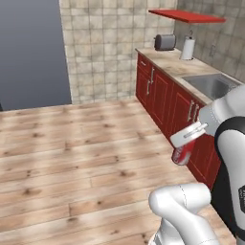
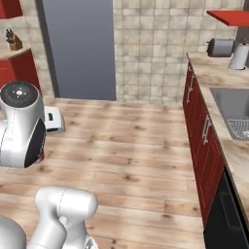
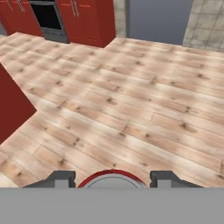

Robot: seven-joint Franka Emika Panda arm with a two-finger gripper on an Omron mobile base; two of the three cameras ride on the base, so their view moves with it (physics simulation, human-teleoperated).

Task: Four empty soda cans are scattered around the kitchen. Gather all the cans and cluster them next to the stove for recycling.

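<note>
A red soda can (image 1: 181,157) hangs over the wood floor in front of the red cabinets, with my gripper (image 1: 183,146) shut on it from above. The hand view looks down over the can's silvery top and red rim (image 3: 112,181), which sits between the two dark fingertips (image 3: 59,178) of the gripper (image 3: 113,178). In the right base view the white hand (image 2: 53,120) pokes out from behind the arm's big joint. Far across the floor, a black appliance front (image 3: 49,16) is set between red cabinets; I cannot tell whether it is the stove.
Red cabinets (image 1: 165,98) under a beige counter run along the right, with a sink (image 1: 213,85), a toaster (image 1: 165,42) and a paper roll (image 1: 187,49). There is a black panel (image 2: 226,214) low at the right. A grey doorway (image 2: 78,48) opens ahead. A red cabinet corner (image 3: 13,109) stands close by.
</note>
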